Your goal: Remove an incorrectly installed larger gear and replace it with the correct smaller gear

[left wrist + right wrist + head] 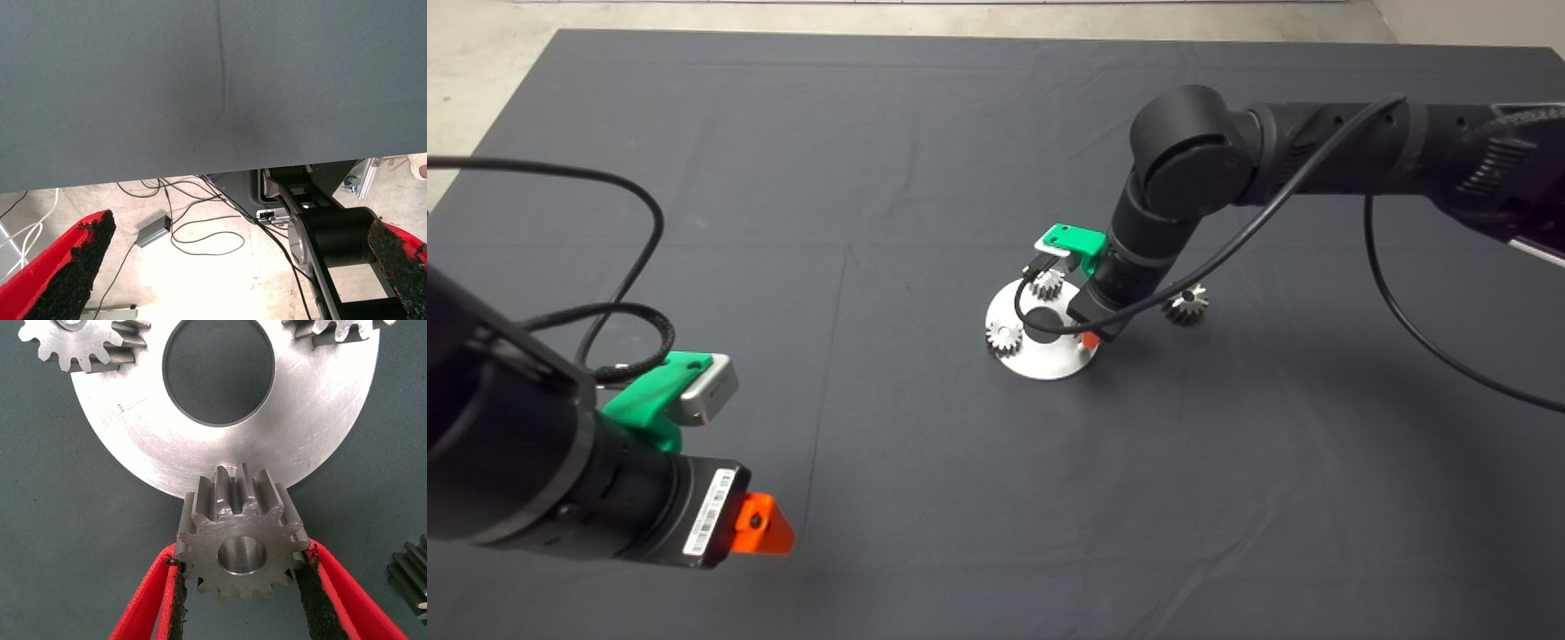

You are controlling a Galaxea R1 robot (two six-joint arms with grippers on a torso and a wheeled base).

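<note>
Two fingers (pixel 175 600) flanking (touching) smaller gear (pixel 240 543)

Looked down from above onto the mat (pixel 925 133); round plate (pixel 1049 360) toward three o'clock of centre. Right wrist hovered close over that same plate (pixel 167 453). Left wrist faced mat edge and floor (pixel 220 280).

Head view is evenly lit from overhead, soft diffuse shadows under the right arm (pixel 1227 169) and beside the larger gear (pixel 1185 306), and the metal disc (pixel 1040 356) at centre frame reflects bright but isn't clipped. Right wrist view: disc surface (pixel 313 440) glares near-white, smaller gear (pixel 240 543) sharp, its pad edges soft at bottom frame. Left wrist view: pale floor (pixel 220 280) overexposed at lower centre, tabletop (pixel 213 87) dim and flat above it.
</note>
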